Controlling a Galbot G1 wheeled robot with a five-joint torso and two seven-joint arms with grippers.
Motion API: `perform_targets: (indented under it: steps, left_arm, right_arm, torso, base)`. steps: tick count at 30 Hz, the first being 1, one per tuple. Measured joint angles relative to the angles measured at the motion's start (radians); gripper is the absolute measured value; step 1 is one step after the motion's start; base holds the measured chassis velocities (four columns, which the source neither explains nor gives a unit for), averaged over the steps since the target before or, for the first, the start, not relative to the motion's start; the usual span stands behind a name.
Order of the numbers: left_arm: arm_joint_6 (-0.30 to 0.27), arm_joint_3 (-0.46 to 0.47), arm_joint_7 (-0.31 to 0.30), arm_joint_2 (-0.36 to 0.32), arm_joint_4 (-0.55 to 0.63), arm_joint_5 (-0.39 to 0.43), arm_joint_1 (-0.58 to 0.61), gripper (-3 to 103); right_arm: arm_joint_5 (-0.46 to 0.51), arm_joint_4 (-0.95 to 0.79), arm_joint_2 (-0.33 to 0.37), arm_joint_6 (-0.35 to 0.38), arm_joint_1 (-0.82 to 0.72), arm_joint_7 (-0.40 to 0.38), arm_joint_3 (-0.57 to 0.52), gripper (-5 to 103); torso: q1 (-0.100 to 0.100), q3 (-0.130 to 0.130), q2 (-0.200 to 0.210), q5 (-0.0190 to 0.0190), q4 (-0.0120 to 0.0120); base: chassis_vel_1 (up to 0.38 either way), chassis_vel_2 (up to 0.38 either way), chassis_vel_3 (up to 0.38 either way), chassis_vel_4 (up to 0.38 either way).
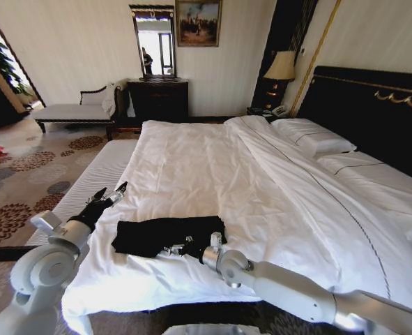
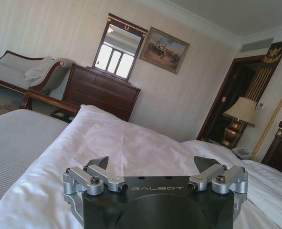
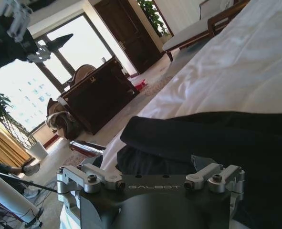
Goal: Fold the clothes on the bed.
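Bed (image 1: 275,181): white duvet, dark headboard, pillows at the head; black T-shirt (image 1: 165,234): lying flat, folded into a long strip, near the foot edge on the robot's left side; right gripper (image 1: 180,248): low at the shirt's near edge, fingers apart, touching the cloth; left gripper (image 1: 112,194): raised just beyond the shirt's left end, fingers spread, empty.

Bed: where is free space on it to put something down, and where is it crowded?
Free: the white duvet between the black T-shirt and the pillows. Crowded: the near edge, where the right pincer sits on the T-shirt and the open left pincer hovers beside it.
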State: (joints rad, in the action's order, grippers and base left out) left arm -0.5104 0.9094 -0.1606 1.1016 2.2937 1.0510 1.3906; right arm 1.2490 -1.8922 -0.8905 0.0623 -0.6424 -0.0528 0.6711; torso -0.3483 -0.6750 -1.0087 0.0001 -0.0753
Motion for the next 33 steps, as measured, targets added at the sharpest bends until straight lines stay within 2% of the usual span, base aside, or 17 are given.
perform_targets:
  steps: [6,10,11,15,16,19,26,33]
  left_arm:
    - [-0.001,0.005,-0.009,-0.001,-0.003,0.005,0.003,100]
    - [-0.003,0.008,-0.012,-0.002,0.003,0.009,0.005,100]
    - [-0.003,0.008,-0.012,-0.002,0.003,0.009,0.005,100]
    - [-0.005,0.012,-0.013,-0.003,0.009,0.012,0.008,100]
    - [-0.005,0.012,-0.013,-0.003,0.009,0.012,0.008,100]
    - [-0.005,0.013,-0.013,-0.002,0.009,0.012,0.009,100]
    - [-0.005,0.014,-0.013,-0.001,0.003,0.013,0.006,100]
    - [-0.004,0.003,-0.013,0.000,-0.012,0.011,-0.007,100]
  right_arm:
    - [0.066,0.010,-0.039,-0.007,0.060,-0.030,-0.052,100]
    - [0.102,0.174,-0.128,-0.013,0.136,-0.044,-0.070,100]
    - [0.102,0.174,-0.128,-0.013,0.136,-0.044,-0.070,100]
    - [0.066,0.356,-0.234,-0.026,0.162,-0.023,-0.053,100]
    - [0.066,0.356,-0.234,-0.026,0.162,-0.023,-0.053,100]
    - [0.021,0.457,-0.296,-0.050,0.171,0.003,-0.030,100]
    - [0.003,0.466,-0.292,-0.060,0.159,0.012,-0.015,100]
    - [-0.009,0.339,-0.217,-0.060,0.083,-0.007,-0.003,100]
  torso:
    - [0.000,0.000,0.000,-0.0001,0.0002]
    - [0.000,0.000,0.000,-0.0002,0.0003]
    - [0.000,0.000,0.000,-0.0002,0.0003]
    - [0.000,0.000,0.000,-0.0001,0.0002]
    - [0.000,0.000,0.000,-0.0001,0.0002]
    - [0.000,0.000,0.000,-0.0002,0.0003]
    - [0.000,0.000,0.000,-0.0002,0.0000]
    - [0.000,0.000,0.000,0.0000,-0.0001]
  base:
    - [0.000,0.000,0.000,0.000]
    - [0.000,0.000,0.000,0.000]
    - [0.000,0.000,0.000,0.000]
    - [0.000,0.000,0.000,0.000]
    - [0.000,0.000,0.000,0.000]
    - [0.000,0.000,0.000,0.000]
    - [0.000,0.000,0.000,0.000]
    - [0.000,0.000,0.000,0.000]
